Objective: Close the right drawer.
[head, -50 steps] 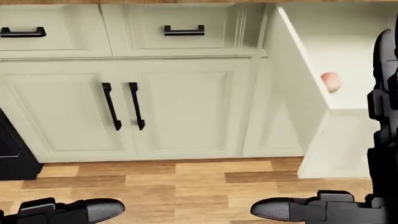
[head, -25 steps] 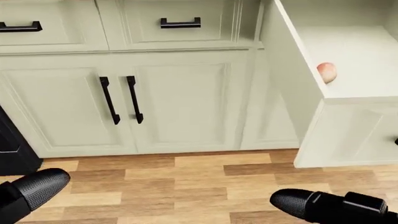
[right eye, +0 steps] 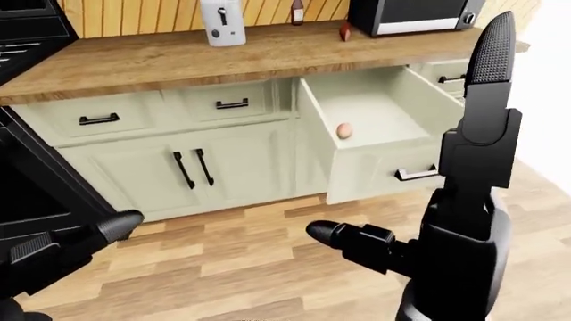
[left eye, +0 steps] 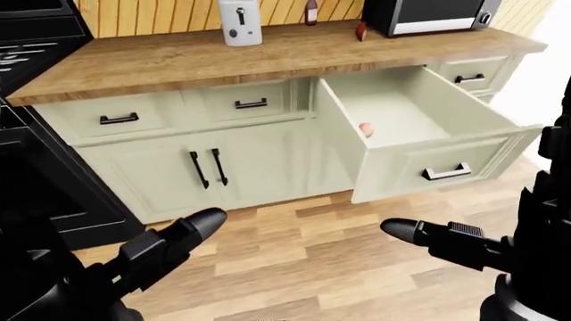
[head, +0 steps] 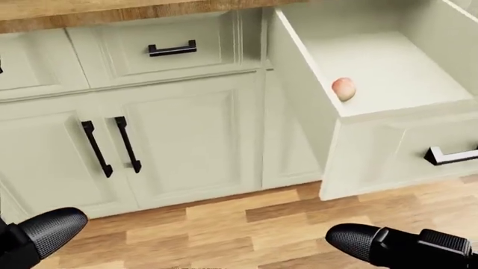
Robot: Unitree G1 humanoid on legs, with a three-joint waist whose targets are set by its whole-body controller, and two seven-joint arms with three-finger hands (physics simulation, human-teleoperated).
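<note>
Camera shifted right since a second ago: drawer handle (head: 450, 155) came into the head view; right drawer (left eye: 420, 134) stood fully pulled out, untouched.
Right hand (right eye: 464, 200) was raised near the drawer front, fingers spread, holding nothing; left hand (left eye: 165, 244) hung low, also spread and empty. A small reddish fruit lay inside by the left wall. Closing likely meant pushing the front. Wooden counter (left eye: 179, 60), microwave (left eye: 433, 13), plank floor (left eye: 294, 254).
</note>
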